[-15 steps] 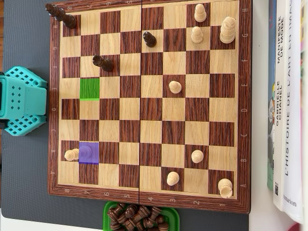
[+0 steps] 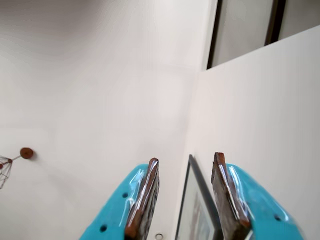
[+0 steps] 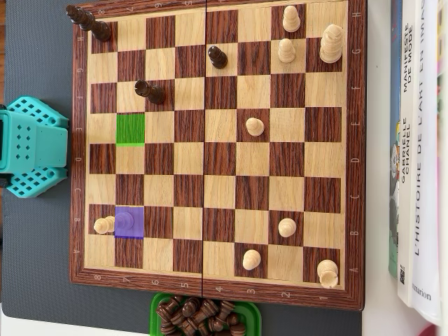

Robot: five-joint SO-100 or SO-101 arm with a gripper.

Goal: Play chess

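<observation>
In the wrist view my gripper (image 2: 186,159) points up at white walls, its two teal fingers (image 2: 141,200) apart with nothing between them. In the overhead view the wooden chessboard (image 3: 217,290) lies flat. One square is tinted green (image 3: 130,129) and is empty. Another square is tinted purple (image 3: 134,231) and holds a pawn (image 3: 124,220), with a light piece (image 3: 103,225) just left of it. Several dark pieces (image 3: 150,91) stand at the top left and several light pieces (image 3: 286,50) on the right half. A teal part of the arm (image 3: 31,147) sits off the board's left edge.
A green tray (image 3: 155,308) of several captured dark pieces sits below the board's lower edge. Books (image 3: 420,140) lie along the right side. A dark-framed picture (image 2: 197,210) hangs on the wall behind the fingers in the wrist view.
</observation>
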